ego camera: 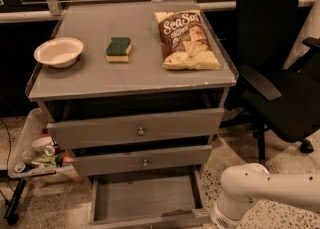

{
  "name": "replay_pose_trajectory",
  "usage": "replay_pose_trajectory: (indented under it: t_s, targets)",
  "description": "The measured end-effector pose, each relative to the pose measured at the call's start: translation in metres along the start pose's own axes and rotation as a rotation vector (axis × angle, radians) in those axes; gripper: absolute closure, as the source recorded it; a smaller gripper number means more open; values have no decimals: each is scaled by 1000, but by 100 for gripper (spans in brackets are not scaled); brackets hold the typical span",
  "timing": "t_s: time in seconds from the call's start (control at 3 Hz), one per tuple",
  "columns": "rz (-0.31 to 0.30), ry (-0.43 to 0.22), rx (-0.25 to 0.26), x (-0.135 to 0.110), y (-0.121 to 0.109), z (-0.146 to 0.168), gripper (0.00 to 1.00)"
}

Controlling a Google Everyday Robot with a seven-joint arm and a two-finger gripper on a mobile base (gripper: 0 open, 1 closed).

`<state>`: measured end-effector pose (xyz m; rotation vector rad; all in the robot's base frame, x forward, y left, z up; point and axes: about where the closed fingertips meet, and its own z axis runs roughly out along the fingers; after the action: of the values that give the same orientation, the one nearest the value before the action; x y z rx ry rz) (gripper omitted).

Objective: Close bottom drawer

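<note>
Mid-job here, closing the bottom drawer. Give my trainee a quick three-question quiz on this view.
1. True or false: the bottom drawer is shut.
2. What lies between the bowl and the chip bag? A sponge; B cup; C can.
3. Fill in: the arm ends low by the drawer's front corner on the view's ____ side, its gripper out of view below the frame.
Key: 1 false, it stands pulled out. 2 A. 3 right.
</note>
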<state>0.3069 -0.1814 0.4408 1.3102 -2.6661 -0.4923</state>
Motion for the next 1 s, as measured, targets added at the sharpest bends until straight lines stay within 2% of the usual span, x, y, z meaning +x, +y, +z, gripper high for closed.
replay_pose_trajectory:
  t_s: [0.33,0.67,1.0]
  targets:
    - [20,-14,-39,-5,-11,30,100]
    - [68,-63,-85,-14,-35,78,100]
    - [105,-94,-132,-24,-50,120,100]
